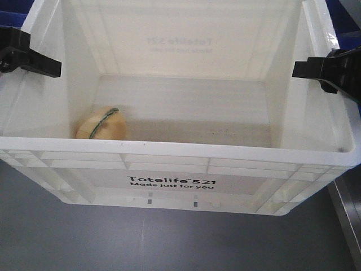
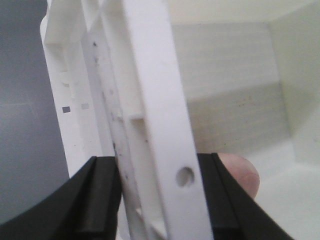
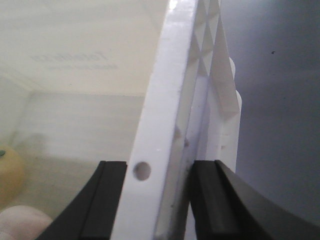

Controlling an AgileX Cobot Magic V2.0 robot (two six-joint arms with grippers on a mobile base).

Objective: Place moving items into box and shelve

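The white plastic box is held upright with its top open. Its left wall rim is pinched in the left claw and its right wall rim in the right claw. Black print on the near face reads "Totelife 521". On the floor, below and just inward of the left claw and close to the near wall, lies a rounded tan item. A thin green strip crosses it. It lies well apart from the right claw.

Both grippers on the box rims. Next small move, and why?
Probably a move of the base, both arms holding the raised box still. The left gripper and right gripper each clamp a side rim, with pads against both faces. A yellow item and a pink item lie inside, so packing looks done.
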